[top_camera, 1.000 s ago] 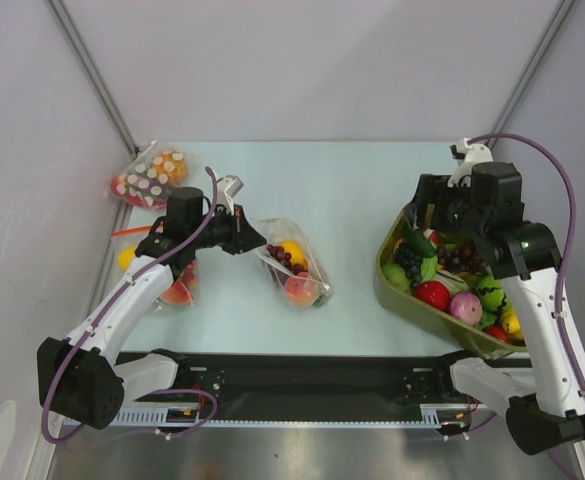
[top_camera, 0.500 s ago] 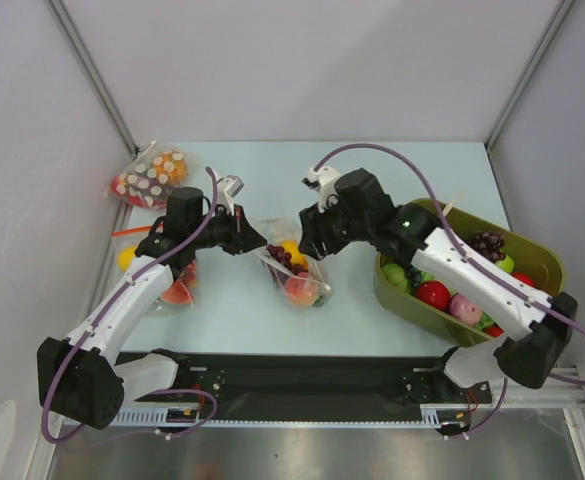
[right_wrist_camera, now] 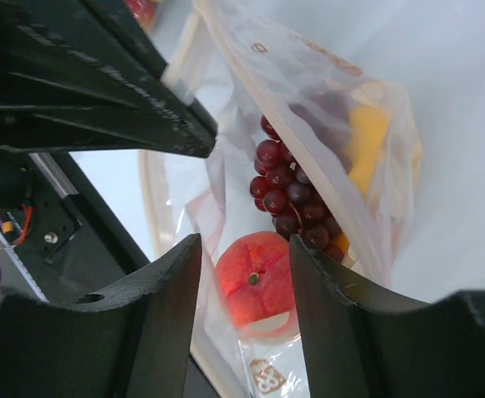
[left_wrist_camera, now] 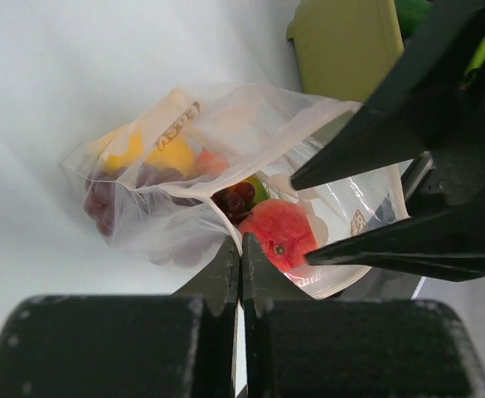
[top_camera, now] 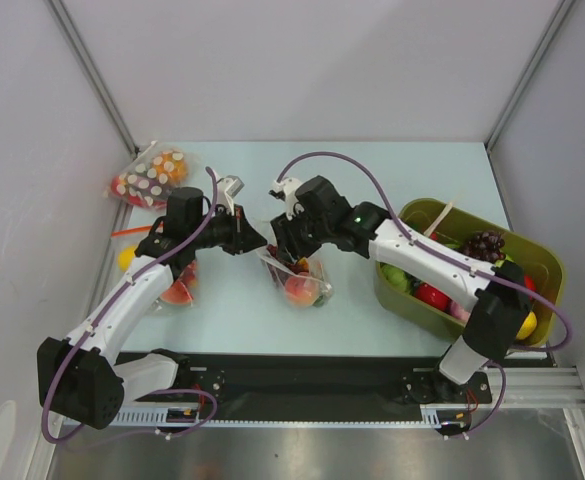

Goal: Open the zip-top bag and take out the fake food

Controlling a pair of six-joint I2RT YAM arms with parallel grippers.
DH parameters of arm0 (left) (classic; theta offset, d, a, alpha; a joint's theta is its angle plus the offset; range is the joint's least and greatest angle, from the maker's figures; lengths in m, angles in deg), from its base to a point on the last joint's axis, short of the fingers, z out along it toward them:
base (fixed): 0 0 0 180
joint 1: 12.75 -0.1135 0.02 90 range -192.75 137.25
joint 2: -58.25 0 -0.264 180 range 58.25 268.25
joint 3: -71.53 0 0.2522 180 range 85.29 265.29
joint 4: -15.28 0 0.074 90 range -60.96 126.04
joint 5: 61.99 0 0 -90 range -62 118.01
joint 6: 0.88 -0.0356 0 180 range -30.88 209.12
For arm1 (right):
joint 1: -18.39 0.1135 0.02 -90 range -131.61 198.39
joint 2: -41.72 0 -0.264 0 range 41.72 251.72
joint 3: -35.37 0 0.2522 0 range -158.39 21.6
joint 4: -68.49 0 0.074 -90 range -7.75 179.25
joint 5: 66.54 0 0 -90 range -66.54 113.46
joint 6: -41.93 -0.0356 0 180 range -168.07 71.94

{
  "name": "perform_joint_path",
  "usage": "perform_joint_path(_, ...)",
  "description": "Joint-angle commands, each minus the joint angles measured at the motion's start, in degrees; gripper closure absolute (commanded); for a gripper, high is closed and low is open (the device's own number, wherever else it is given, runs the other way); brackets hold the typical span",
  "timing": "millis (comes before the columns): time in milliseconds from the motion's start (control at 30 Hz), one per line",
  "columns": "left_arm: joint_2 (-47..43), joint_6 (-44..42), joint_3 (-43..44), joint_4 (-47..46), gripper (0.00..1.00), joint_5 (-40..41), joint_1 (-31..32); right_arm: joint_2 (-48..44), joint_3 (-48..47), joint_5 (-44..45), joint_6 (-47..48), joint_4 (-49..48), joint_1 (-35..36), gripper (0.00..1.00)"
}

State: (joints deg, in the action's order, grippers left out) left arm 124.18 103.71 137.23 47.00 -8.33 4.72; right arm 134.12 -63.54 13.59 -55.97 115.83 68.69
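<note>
The left gripper [left_wrist_camera: 240, 253], fingers pressed together, pinches the lip of the zip-top bag [left_wrist_camera: 184, 157]. The right gripper [right_wrist_camera: 244, 249], fingers apart, straddles the peach [right_wrist_camera: 254, 286] at the bag's open mouth, beside the grape bunch [right_wrist_camera: 288, 195]. The bag hangs mid-frame over the table [top_camera: 372, 180].

Bright, even light is flooding the overhead view; wrist views are blurring at six o'clock, zip-top bag [left_wrist_camera: 250, 124] glinting faintly.
</note>
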Motion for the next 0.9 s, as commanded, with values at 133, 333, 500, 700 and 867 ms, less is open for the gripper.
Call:
perform_joint_path(133, -0.89, 0.53, 0.26, -1.43, 1.00, -1.54, -0.34, 5.07, -1.87, 4.50, 1.13, -3.78, 0.76, 0.48)
perform_joint_path(333, -0.37, 0.44, 0.26, -1.08, 1.00, -1.02, -0.34, 9.54, -1.25, 7.67, 1.40, -7.56, 1.02, 0.43)
perform_joint_path(500, -0.28, 0.44, 0.26, -1.17, 1.00, -1.19, -0.34, 12.54, -0.02, 9.87, 1.92, -11.52, 1.29, 0.38)
perform_joint_path(700, -0.01, 0.53, 0.26, -1.08, 1.00, -0.93, -0.34, 15.61, 1.82, 10.84, 3.15, -15.21, 1.20, 0.34)
perform_joint_path(867, 0.25, 0.53, 0.26, -0.82, 0.99, -0.23, -0.34, 16.40, 4.28, 7.94, 3.33, -19.87, 1.20, 0.33)
